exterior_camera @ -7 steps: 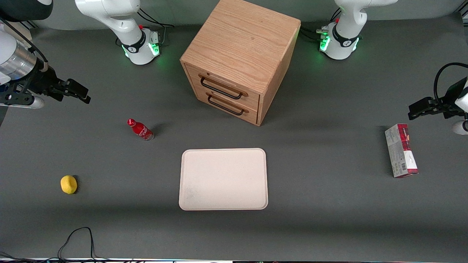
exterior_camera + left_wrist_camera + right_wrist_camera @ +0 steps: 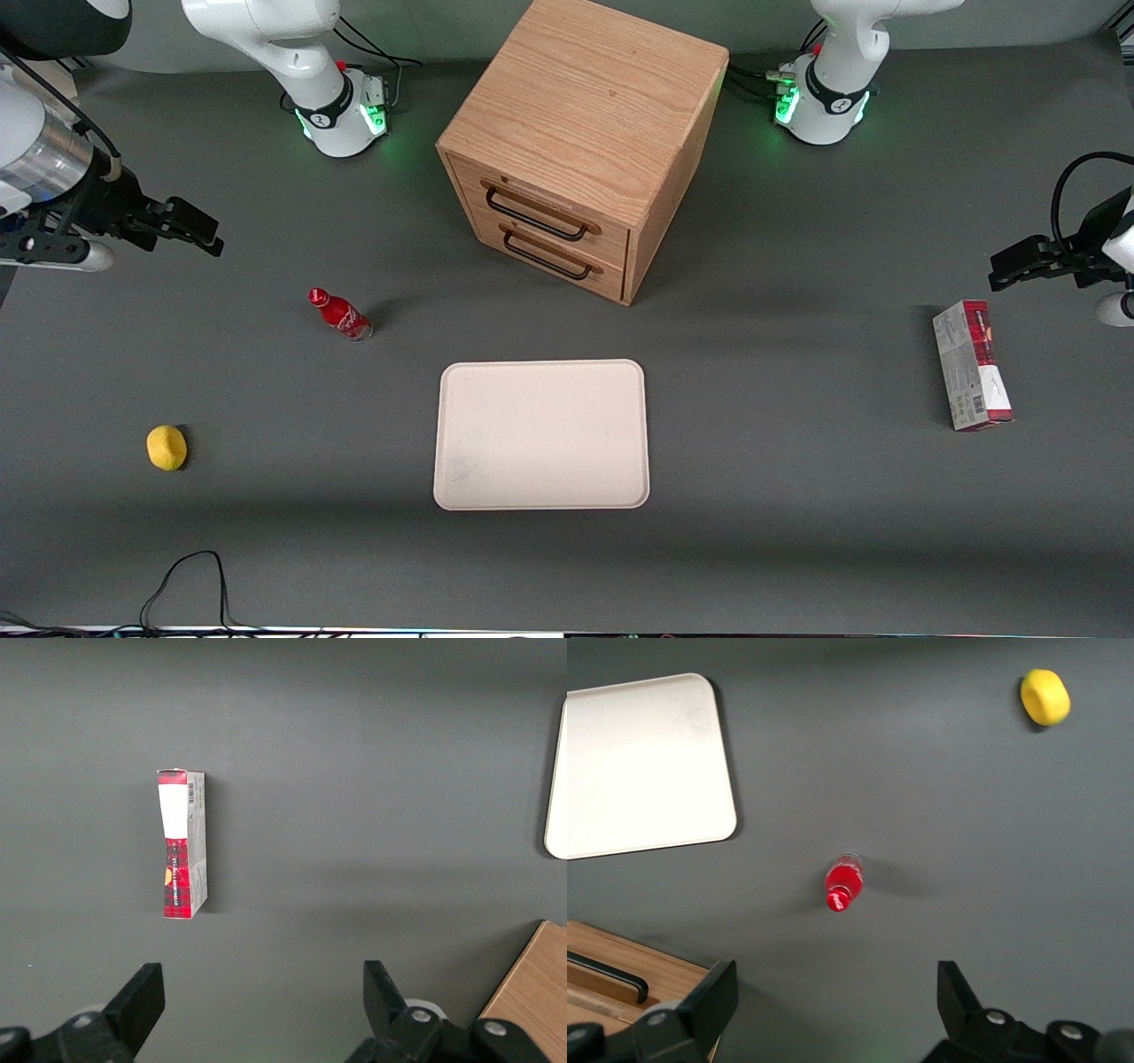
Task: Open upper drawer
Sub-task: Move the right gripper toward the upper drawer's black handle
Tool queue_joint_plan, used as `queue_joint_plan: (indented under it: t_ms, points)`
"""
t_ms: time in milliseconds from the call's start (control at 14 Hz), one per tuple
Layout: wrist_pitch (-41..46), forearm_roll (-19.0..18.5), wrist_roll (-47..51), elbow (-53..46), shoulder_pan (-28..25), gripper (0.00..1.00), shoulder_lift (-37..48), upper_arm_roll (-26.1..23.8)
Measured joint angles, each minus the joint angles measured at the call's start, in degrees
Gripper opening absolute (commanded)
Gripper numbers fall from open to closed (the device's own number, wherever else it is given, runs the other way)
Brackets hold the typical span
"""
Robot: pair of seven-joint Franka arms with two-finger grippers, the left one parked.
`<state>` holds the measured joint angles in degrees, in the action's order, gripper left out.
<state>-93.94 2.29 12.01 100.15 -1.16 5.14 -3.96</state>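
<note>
- Hovering above the dark grey table (image 2: 797, 532) toward the working arm's end, the right arm's black two-finger gripper (image 2: 197, 230) hangs with its fingers spread wide and nothing between them, well apart from the cabinet.
- The upper drawer (image 2: 539, 206), an oak front with a long black wire pull (image 2: 534, 215), sits shut just under the top of the oak-wood cabinet (image 2: 585, 115). The cabinet stands mid-table, farther from the front camera than the cream rectangular tray (image 2: 541, 434).
- The step in hand looks like the approach, with the pull not yet reached.
- Done well, the gripper would likely come in level with the upper pull, its spread fingers straddling the wire near the middle of its length, then close before drawing straight out along the drawer's own line.
- The cabinet is turned at an angle to the table edge, so the draw should probably follow that angle and not the table's.
- The lower twin drawer (image 2: 551, 255) lies directly beneath with the same kind of pull; coming in too low risks catching the wrong one.
- The small red bottle (image 2: 339, 314) stands between gripper and cabinet, nearer the camera, and is best passed well above.
- The count: one cabinet, two drawers, two black pulls, one tray, one red bottle, one round yellow object (image 2: 166, 447), and one red-and-grey carton (image 2: 972, 365) toward the parked arm's end.
</note>
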Motion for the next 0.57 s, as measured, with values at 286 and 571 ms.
queue_joint_plan:
  t_ms: [286,571]
  points:
    - [0.5,0.0,3.1,-6.4,-0.1,1.0,-6.4,-5.5]
    - [0.6,0.0,3.1,-10.5,-0.4,1.0,-10.9,-14.1]
